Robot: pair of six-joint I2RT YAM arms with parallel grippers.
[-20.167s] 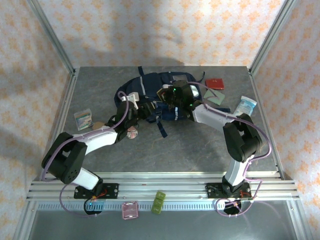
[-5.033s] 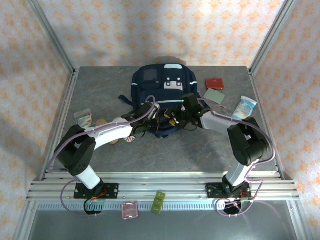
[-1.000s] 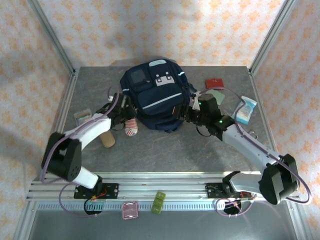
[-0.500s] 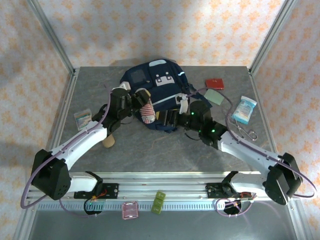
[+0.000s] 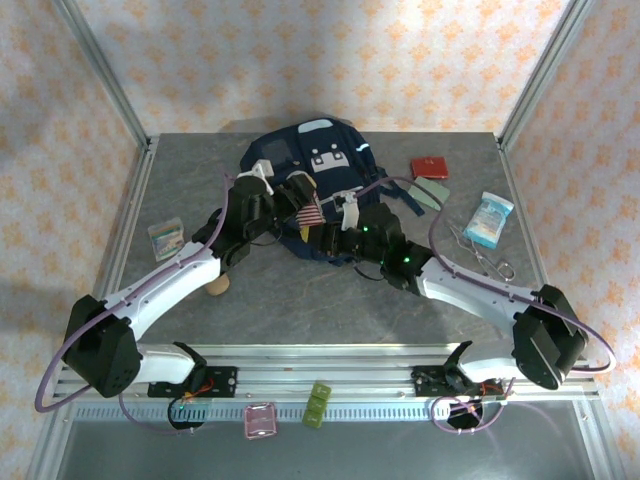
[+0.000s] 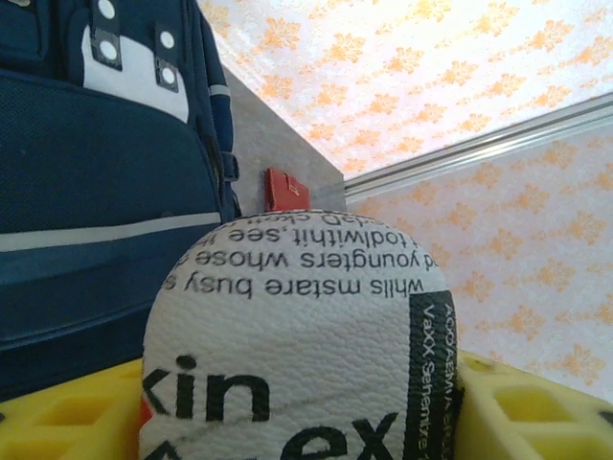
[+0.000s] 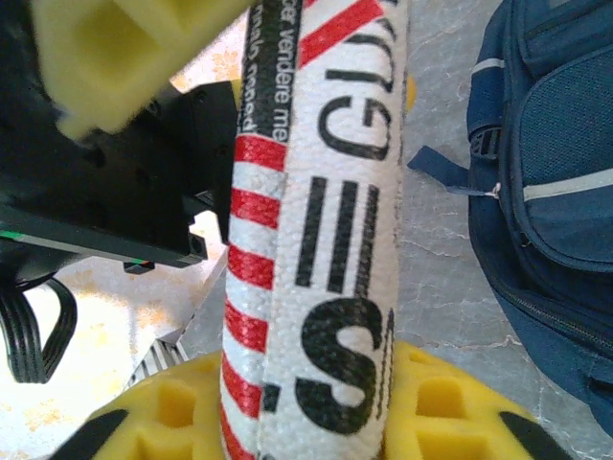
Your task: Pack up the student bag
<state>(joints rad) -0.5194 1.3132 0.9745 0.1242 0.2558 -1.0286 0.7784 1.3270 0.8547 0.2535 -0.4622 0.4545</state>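
Right gripper point(image 5: 320, 226) reached pouch point(image 5: 310, 209) (left gripper point(image 5: 297, 199) holding).

White printed pouch point(image 6: 297, 326) at the left wrist camera, small upside-down black print reading roughly "whils mstare busy" and "youngters whose", big upright letters "kin" and "ex", at the right wrist camera a large black "S" beside red stripes, small sideways "vendere me"
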